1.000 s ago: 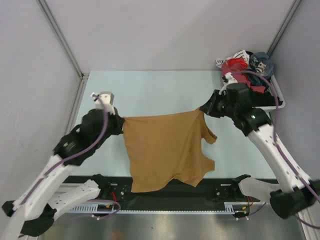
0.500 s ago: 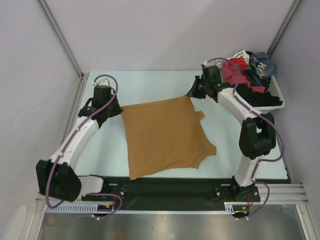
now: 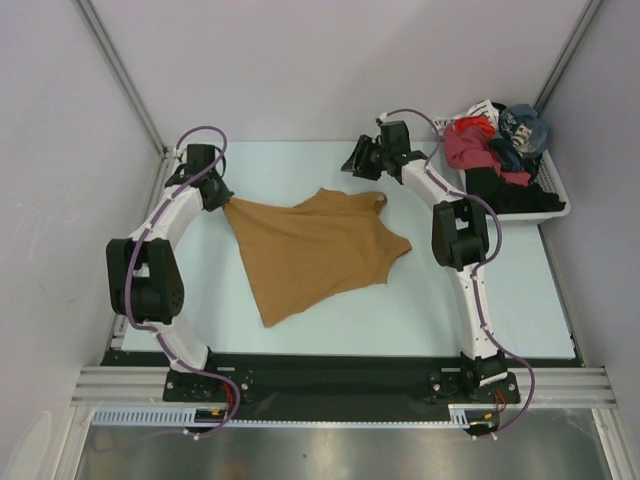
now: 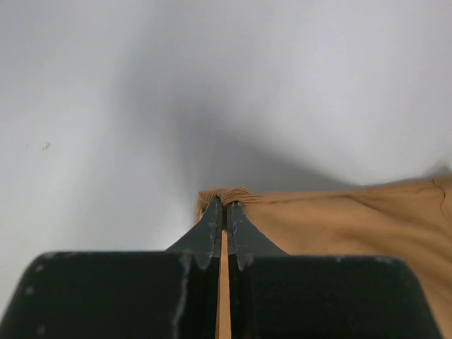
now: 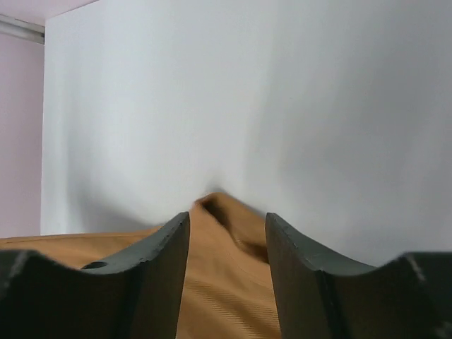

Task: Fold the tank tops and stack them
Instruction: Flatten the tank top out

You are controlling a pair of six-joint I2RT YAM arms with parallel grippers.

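Observation:
A tan-brown tank top (image 3: 310, 248) lies spread on the pale table, its corners pulled toward the far side. My left gripper (image 3: 222, 198) is shut on the top's left corner (image 4: 224, 195), the cloth pinched between the jaws. My right gripper (image 3: 352, 166) hangs open just beyond the top's far right corner (image 5: 224, 212); the cloth lies clear of its fingers (image 5: 173, 236), and neither finger clamps it. A slate-blue tank top does not show as a separate item.
A white basket (image 3: 553, 205) at the far right holds a heap of red, dark and patterned clothes (image 3: 495, 140). Grey walls close the table's far and side edges. Both arms stretch far out from their bases.
Both arms have carried the top away from the near edge to the far half of the table. The right gripper has opened and let its corner go; the left stays shut.

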